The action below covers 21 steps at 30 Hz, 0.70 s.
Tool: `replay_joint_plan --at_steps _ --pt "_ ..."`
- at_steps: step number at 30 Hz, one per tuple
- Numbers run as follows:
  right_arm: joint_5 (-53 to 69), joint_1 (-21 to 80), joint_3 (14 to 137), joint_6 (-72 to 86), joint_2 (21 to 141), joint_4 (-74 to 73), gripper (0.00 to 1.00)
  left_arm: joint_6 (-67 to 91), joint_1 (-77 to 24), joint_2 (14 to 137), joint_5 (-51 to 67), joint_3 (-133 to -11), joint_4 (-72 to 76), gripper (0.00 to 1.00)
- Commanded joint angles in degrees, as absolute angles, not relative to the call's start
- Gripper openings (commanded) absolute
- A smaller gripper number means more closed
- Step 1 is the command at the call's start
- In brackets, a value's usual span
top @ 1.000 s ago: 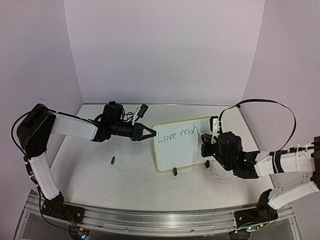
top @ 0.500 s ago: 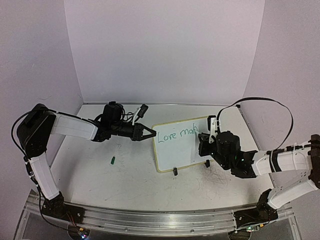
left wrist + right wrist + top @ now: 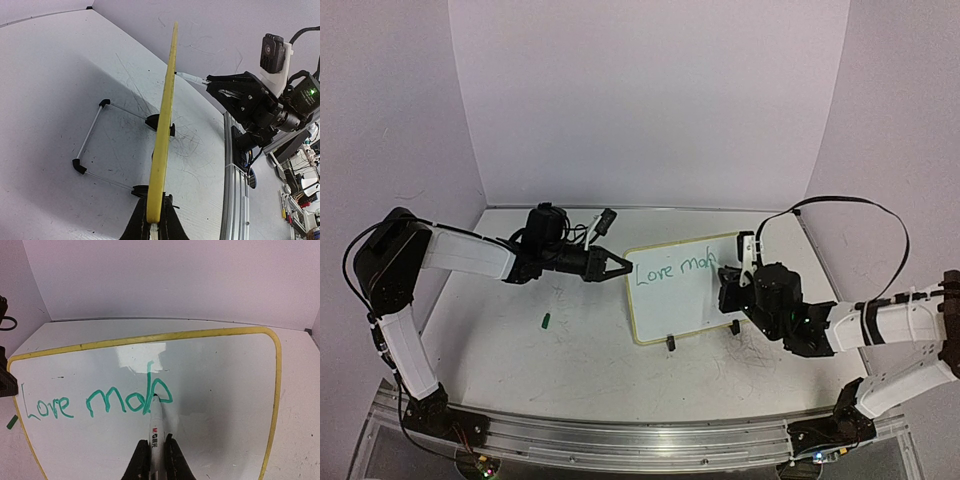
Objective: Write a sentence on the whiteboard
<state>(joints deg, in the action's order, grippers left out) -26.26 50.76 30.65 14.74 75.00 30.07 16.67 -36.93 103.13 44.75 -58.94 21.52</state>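
I see the matte white tabletop [image 3: 570, 360] first, and on it, right of centre and between the two arms, the small rectangular whiteboard with rounded corners and a thin pale-yellow frame [image 3: 682, 300]. It stands propped with its glossy face toward the near side. Green handwriting runs across the upper half: "Love", then a second word starting "mo" and ending in a letter with a tall stem. The left gripper [image 3: 625, 266] has its black fingers pinched on the board's left edge; from the left wrist the frame runs edge-on straight up out of them. The right gripper [image 3: 154, 462] has its fingers pressed on the white-barrelled marker pen [image 3: 155, 426], whose tip touches the board at that last letter. Two small black clip feet [image 3: 670, 343] hold the board's lower edge. A small dark-green piece [image 3: 547, 321] lies on the table, well left of the board.
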Motion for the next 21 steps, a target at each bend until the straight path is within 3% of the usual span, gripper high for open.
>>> replay_joint_plan --at_steps 1,14,21 --pt "-28.79 50.49 29.35 16.14 73.8 27.45 0.0 13.99 -38.14 102.38 43.22 -60.12 17.67 0.0" --pt "-29.5 50.46 28.83 16.34 70.92 25.8 0.0 13.89 -38.15 102.13 43.07 -60.12 17.58 0.0" --pt "-26.57 50.24 27.91 13.26 63.28 25.93 0.0 13.77 -38.16 102.18 42.94 -60.15 17.49 0.0"
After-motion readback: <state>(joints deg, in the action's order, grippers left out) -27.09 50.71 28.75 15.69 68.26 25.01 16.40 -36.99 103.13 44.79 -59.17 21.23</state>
